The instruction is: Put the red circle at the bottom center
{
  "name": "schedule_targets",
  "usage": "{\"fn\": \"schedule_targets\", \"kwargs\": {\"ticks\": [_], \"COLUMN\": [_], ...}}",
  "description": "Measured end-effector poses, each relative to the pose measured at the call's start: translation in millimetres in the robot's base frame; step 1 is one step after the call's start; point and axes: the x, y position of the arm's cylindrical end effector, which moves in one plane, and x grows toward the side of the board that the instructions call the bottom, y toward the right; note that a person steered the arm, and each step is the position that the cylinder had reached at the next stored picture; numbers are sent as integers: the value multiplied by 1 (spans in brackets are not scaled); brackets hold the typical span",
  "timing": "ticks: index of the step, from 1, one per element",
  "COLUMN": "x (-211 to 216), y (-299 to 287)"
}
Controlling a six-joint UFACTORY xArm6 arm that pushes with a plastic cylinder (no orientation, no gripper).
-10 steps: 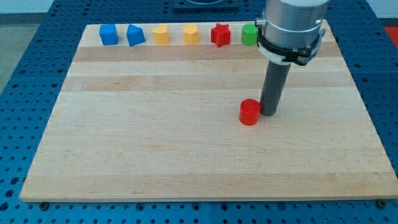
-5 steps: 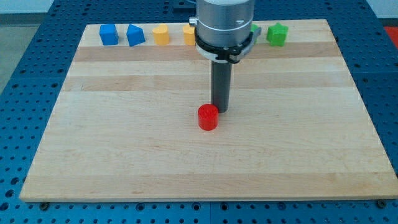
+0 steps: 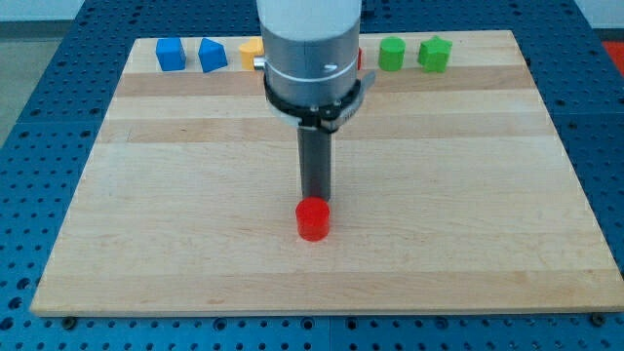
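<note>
The red circle (image 3: 313,219) is a short red cylinder on the wooden board (image 3: 468,214), a little below the board's middle and near its centre line. My tip (image 3: 314,198) stands right behind it, on the side toward the view's top, touching or almost touching its top edge. The arm's pale body (image 3: 307,49) rises above the rod and hides part of the top row of blocks.
Along the board's top edge sit a blue block (image 3: 170,54), a second blue block (image 3: 212,55), a yellow block (image 3: 251,47) partly hidden by the arm, and two green blocks (image 3: 392,53) (image 3: 434,53). Blue perforated table surrounds the board.
My tip and the red circle have moved toward the view's left and bottom, from right of centre to near the centre line. The right green block came back into view.
</note>
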Motion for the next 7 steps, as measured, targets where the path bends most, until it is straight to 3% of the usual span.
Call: {"fn": "schedule_targets", "kwargs": {"ticks": [1,2,7], "x": [23,11,-182], "y": [-1,3,244]}}
